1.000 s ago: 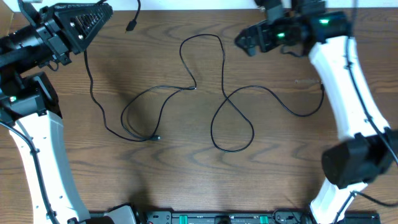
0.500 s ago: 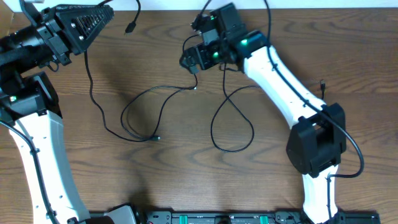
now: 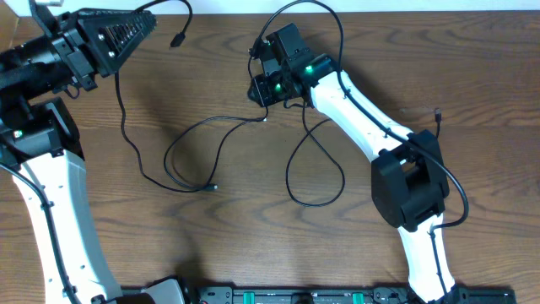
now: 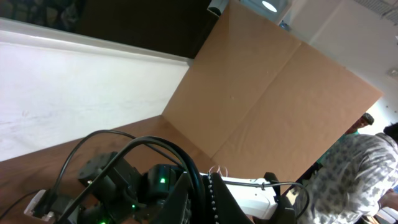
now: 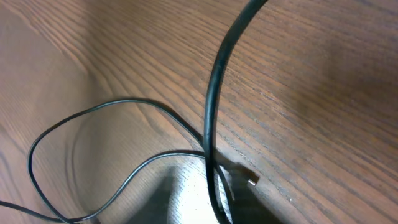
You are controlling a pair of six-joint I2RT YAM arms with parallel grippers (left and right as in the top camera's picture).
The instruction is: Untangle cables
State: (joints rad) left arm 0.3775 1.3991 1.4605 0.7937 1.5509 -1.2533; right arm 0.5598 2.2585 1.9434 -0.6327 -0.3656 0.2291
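Observation:
Thin black cables (image 3: 314, 201) lie in long loops across the middle of the wooden table (image 3: 101, 253). My left gripper (image 3: 148, 19) is raised at the top left, shut on one cable (image 4: 180, 155). That cable's plug (image 3: 178, 38) dangles beside it, and the rest trails down to a loop (image 3: 173, 160). My right gripper (image 3: 260, 89) is low over the upper middle, shut on a black cable (image 5: 214, 106) that rises steeply past the camera. A small plug end (image 5: 252, 180) lies on the wood just beside it. Another plug end (image 3: 437, 113) rests at the right.
A cardboard panel (image 4: 273, 99) stands behind the table, and a person in a patterned shirt (image 4: 354, 174) is at the right edge of the left wrist view. A black rail (image 3: 295, 295) runs along the table's near edge. The right arm (image 3: 363, 118) stretches diagonally over the right half.
The right arm swung from the top right across to the upper loop of cable, and its jaws went from open to shut there. The left arm and its cable stayed put.

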